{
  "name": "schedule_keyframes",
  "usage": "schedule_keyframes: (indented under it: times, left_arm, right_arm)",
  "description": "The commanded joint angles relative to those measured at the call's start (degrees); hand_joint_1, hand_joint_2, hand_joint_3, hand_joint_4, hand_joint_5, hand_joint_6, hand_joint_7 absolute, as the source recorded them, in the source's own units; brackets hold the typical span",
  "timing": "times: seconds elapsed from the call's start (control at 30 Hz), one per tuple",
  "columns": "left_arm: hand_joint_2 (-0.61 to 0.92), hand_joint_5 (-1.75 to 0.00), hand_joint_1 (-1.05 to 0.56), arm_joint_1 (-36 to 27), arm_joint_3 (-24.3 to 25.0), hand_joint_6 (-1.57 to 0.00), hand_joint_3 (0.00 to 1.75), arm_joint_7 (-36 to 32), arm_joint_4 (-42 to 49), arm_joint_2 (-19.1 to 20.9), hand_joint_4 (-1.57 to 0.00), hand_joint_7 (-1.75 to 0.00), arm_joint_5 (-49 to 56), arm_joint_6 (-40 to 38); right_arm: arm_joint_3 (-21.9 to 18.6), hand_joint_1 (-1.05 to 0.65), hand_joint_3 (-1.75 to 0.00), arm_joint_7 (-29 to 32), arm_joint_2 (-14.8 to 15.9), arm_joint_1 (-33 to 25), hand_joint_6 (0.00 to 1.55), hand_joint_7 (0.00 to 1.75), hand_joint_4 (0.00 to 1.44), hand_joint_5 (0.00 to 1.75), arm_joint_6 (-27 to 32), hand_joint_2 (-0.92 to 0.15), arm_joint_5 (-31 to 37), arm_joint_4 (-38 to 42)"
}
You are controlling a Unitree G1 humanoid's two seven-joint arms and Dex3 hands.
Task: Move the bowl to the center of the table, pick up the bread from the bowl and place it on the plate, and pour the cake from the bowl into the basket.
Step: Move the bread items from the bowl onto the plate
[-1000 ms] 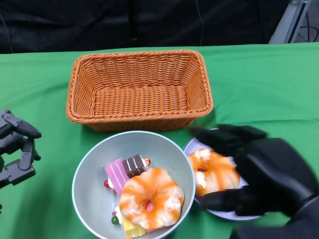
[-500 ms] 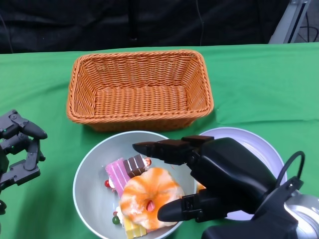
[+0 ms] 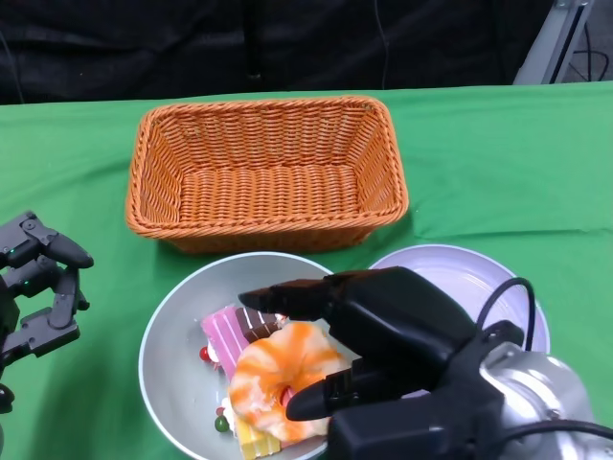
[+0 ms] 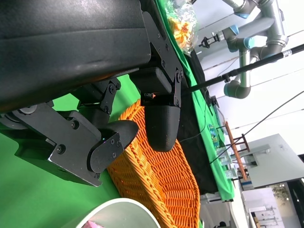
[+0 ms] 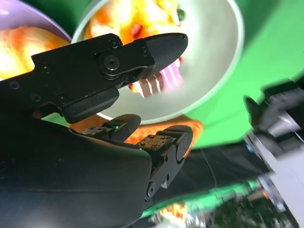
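The grey bowl [image 3: 168, 326] stands in front of the basket and holds an orange glazed bread [image 3: 278, 374] on top of pink and chocolate cake pieces [image 3: 230, 333]. My right hand [image 3: 383, 335] hovers over the bowl with nothing in it, fingers spread either side of the bread; whether they touch it I cannot tell. To the right of the bowl lies the lilac plate [image 3: 479, 278], mostly covered by that hand. The right wrist view shows another bread [image 5: 14, 47] lying on the plate, and the bowl [image 5: 213, 61] beyond my fingers. My left hand [image 3: 38, 287] rests at the left, empty, fingers closed.
An empty orange wicker basket [image 3: 268, 107] stands behind the bowl and also shows in the left wrist view [image 4: 156, 180]. A green cloth [image 3: 498, 163] covers the table. A black curtain closes off the far edge.
My right hand has let go of a bread on the plate and swung left over the bowl, fingers now spread around the second bread. The left hand has barely moved.
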State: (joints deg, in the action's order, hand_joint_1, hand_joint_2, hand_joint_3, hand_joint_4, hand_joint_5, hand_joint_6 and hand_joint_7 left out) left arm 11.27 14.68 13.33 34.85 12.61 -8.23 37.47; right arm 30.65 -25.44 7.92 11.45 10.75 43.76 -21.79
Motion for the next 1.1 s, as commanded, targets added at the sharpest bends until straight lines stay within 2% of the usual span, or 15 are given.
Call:
schedule_keyframes:
  times: [0.03,0.2,0.57,0.63,0.8,1.1]
  left_arm:
    - [0.57,-1.73,-0.02,-0.3,0.1,-0.72,1.12,-0.8,-0.8,0.7,-0.74,-1.44,0.4,0.2]
    - [0.58,-1.72,-0.02,-0.5,0.0,-0.71,1.12,-0.7,-1.2,0.9,-0.74,-1.44,0.3,-0.1]
    - [0.58,-1.73,-0.02,-0.5,0.0,-0.71,1.11,-0.7,-1.2,0.9,-0.73,-1.44,0.3,-0.2]
    - [0.58,-1.74,-0.01,-0.2,0.0,-0.71,1.12,-0.2,-0.3,0.9,-0.73,-1.44,0.0,0.1]
    - [0.57,-1.74,0.00,-0.2,0.0,-0.71,1.12,-0.8,-0.1,0.8,-0.73,-1.45,0.5,0.5]
    - [0.56,-1.74,0.00,-0.4,0.0,-0.72,1.14,-0.4,-0.6,0.7,-0.73,-1.44,0.0,0.2]
  right_arm:
    - [0.9,-0.78,-0.12,1.7,0.6,1.3,0.43,0.01,0.48,0.11,-1.0,-0.92,2.2,1.5]
    - [2.2,-0.77,-0.13,4.3,0.8,2.0,0.44,0.01,0.47,0.10,-2.5,-0.92,5.1,4.7]
    - [2.0,-0.77,-0.14,4.6,0.5,2.0,0.43,0.00,0.47,0.08,-3.1,-0.92,5.8,5.3]
    - [3.2,-0.78,-0.14,6.6,0.4,3.5,0.43,0.00,0.46,0.08,-3.0,-0.92,8.8,9.3]
    - [5.9,-0.78,-0.15,6.5,-0.1,5.9,0.42,0.01,0.45,0.07,-2.1,-0.92,14.1,13.7]
    - [7.4,-0.77,-0.14,6.1,-1.1,7.0,0.43,0.01,0.45,0.06,-1.1,-0.92,16.2,16.4]
